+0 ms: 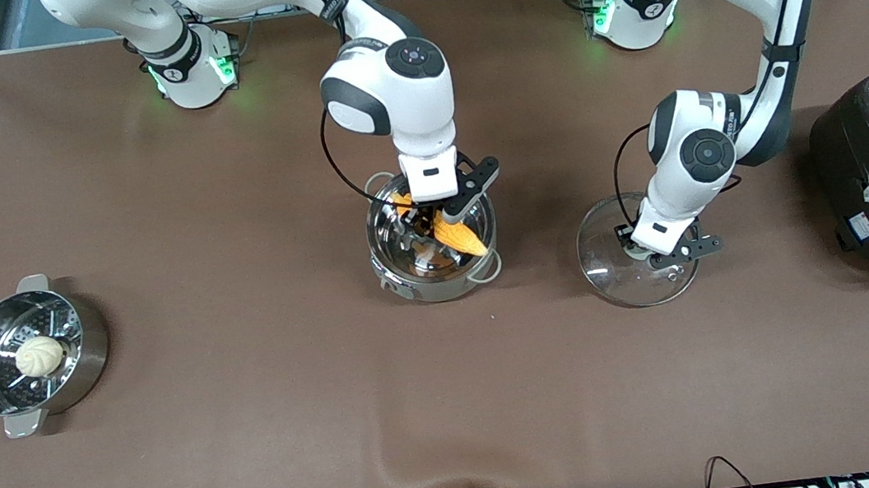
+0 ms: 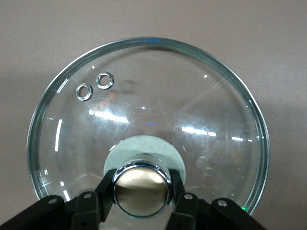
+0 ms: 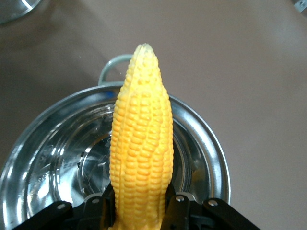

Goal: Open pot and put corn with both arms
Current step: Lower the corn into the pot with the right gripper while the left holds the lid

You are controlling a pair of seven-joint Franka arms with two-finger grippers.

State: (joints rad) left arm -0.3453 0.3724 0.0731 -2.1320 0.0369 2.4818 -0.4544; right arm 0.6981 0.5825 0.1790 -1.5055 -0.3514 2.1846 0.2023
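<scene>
Brown cloth covers the table [image 1: 258, 431] where two white arms share a cooking job. Toward the left arm's end, the left claw [image 2: 142, 191] is clamped on the coppery knob of the glass lid [image 1: 612, 272], which appears to hang just above the cloth beside the open pot [image 1: 438, 277] and slightly nearer the front camera. Over the pot, the right claw [image 3: 141, 203] grips the corn [image 3: 141, 143] by its thick end; the cob's long axis slants down from the claw, its tapered tip above the rim beside a loop handle. Release likely turns on the cob clearing that rim to drop inside.
</scene>
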